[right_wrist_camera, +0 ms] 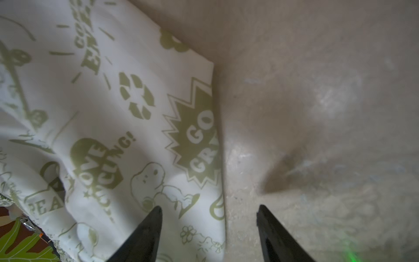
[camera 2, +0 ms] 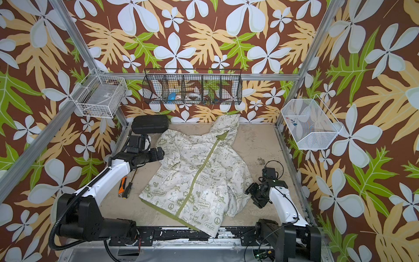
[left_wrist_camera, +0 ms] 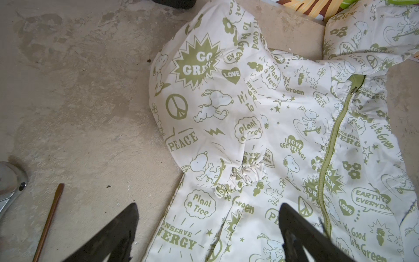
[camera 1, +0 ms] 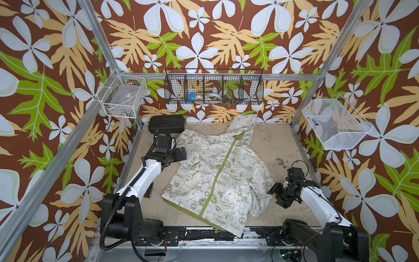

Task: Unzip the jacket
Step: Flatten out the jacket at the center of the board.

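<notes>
The zipped jacket [camera 1: 217, 172] lay mid-frame. The left gripper [camera 1: 184, 153] and right gripper [camera 1: 274, 197] hung beside it, fingers apart, maybe empty.

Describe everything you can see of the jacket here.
The jacket is thin cream-white cloth printed with olive cartoons and slogans, its green zipper closed to the neck. It lies front-up and rumpled on the table, hood toward the back wall, one sleeve folded across the chest, a hem corner past the front edge. The left gripper and right gripper hover open at its sides, gripping nothing.
</notes>
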